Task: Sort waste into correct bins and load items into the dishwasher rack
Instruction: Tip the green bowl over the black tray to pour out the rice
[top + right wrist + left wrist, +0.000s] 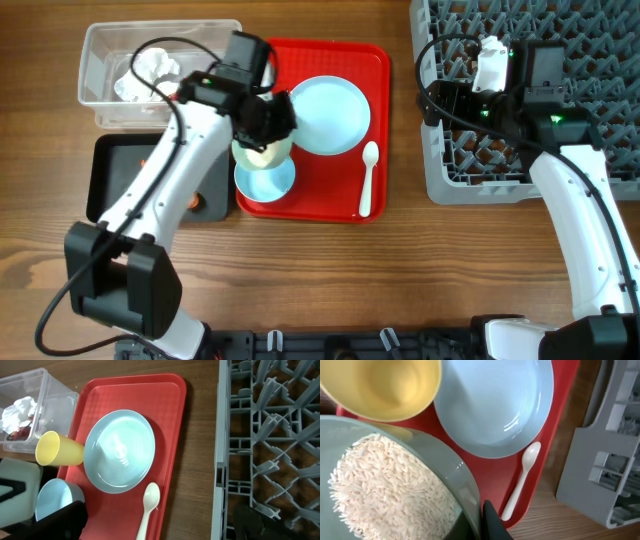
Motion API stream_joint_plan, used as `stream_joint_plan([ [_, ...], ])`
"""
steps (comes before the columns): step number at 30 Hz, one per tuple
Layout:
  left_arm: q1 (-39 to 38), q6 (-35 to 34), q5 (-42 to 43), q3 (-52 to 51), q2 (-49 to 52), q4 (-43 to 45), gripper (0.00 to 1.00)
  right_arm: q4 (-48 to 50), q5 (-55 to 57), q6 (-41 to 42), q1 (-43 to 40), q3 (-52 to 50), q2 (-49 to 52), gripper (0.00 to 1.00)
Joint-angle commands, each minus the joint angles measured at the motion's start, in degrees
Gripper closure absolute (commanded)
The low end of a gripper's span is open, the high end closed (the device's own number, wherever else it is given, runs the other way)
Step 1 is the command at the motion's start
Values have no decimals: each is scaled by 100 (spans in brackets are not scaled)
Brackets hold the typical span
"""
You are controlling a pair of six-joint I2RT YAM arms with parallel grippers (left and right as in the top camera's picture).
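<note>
Overhead: one plate (332,115), one blue bowl (265,183); left claw (266,130) pinches one green bowl (455,472), right claw (442,100) spread empty.

Left arm (165,175), right arm (580,205): white links, black joints, looping black cables. Left hand (268,120), right hand (440,100): black. Green light at right wrist.

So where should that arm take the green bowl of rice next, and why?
Probably left, over the shallow black rectangular tray, to tip it out: the left gripper holds the pale green round bowl, full of white rice grains, beside that tray.
</note>
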Motion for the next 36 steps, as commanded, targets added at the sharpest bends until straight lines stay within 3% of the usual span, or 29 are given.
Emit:
stream_joint_plan([
  [1,227,35,407,116,-170,-223,96,-2,55,-120,-4,-55,48,5],
  [5,881,321,518,114,-181,-927,96,26,55,-120,-4,-55,48,5],
  [10,2044,1134,1296,107,-181,-1421,96,17,52,-118,-4,-55,48,5],
  [16,3484,2201,2723,-212,-179,-1436,96,20,50,-116,-4,-55,48,4],
  [22,4940,3132,4035,-1200,-179,-1051,96,24,52,-116,-4,-55,48,4],
  [26,5414,3294,4815,-1740,-179,-426,96,13,50,-105,-4,-55,48,5],
  [36,5440,3248,5934,-1847,-179,455,96,-136,52,-107,-4,-55,48,4],
])
